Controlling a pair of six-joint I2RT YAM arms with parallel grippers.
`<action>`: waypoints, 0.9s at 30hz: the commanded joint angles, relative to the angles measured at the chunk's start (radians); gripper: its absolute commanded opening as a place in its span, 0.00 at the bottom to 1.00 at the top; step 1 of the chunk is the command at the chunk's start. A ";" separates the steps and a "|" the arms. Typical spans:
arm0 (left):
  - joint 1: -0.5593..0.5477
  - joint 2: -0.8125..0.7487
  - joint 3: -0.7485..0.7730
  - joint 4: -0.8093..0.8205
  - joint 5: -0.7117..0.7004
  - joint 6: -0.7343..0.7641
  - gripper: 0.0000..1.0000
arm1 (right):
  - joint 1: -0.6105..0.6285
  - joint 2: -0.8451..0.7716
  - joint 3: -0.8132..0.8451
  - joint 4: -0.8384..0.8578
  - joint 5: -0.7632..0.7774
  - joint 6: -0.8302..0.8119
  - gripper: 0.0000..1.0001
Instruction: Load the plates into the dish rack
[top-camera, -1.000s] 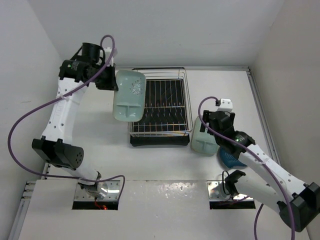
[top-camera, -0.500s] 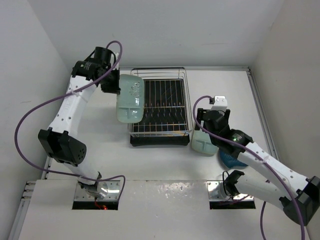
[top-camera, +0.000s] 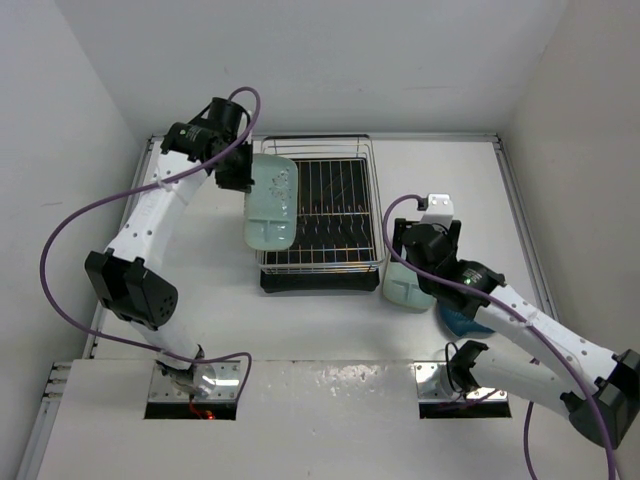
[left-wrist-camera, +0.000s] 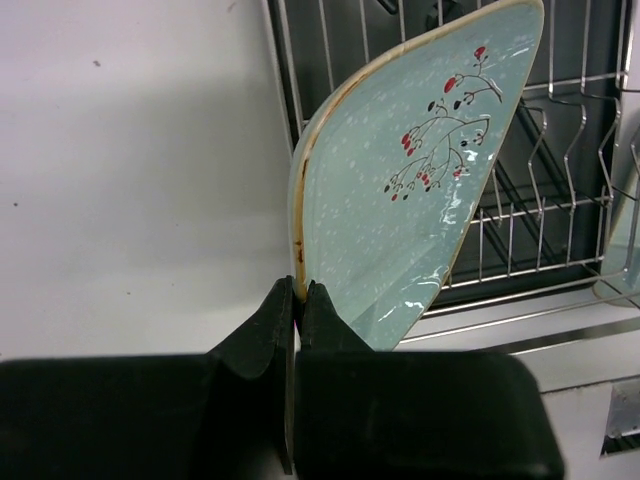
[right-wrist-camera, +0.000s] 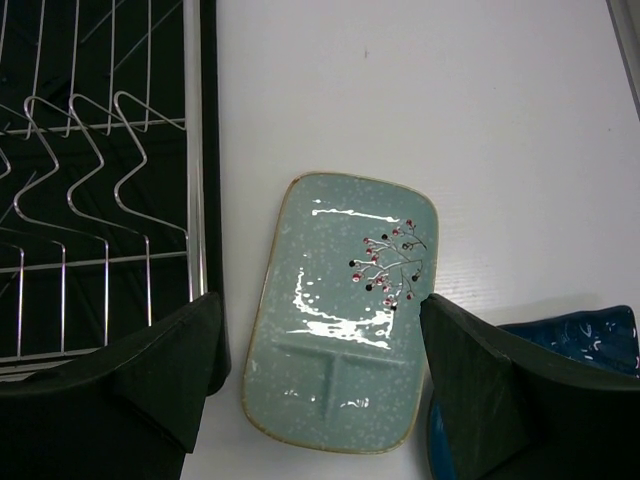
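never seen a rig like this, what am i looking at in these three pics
It is a robot: a left arm and a right arm bolted at the near edge of a white table. The wide picture looks down from above and behind them. The other two come from a camera on each wrist, so the black shapes at the bottom are that arm's own fingers. The left gripper is shut on the rim of a pale green plate, held on edge over the left side of the wire dish rack. The right gripper hangs open above a second green plate lying flat beside the rack, next to a dark blue plate.
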 joint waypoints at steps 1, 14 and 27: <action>0.001 -0.022 0.044 0.049 -0.031 -0.051 0.00 | 0.011 -0.009 0.002 0.006 0.036 -0.002 0.80; -0.062 -0.022 0.053 -0.048 -0.200 -0.125 0.00 | 0.011 -0.015 -0.012 -0.015 0.059 0.004 0.80; -0.105 -0.001 0.044 -0.010 -0.295 -0.208 0.00 | 0.019 -0.031 -0.036 -0.046 0.079 0.024 0.80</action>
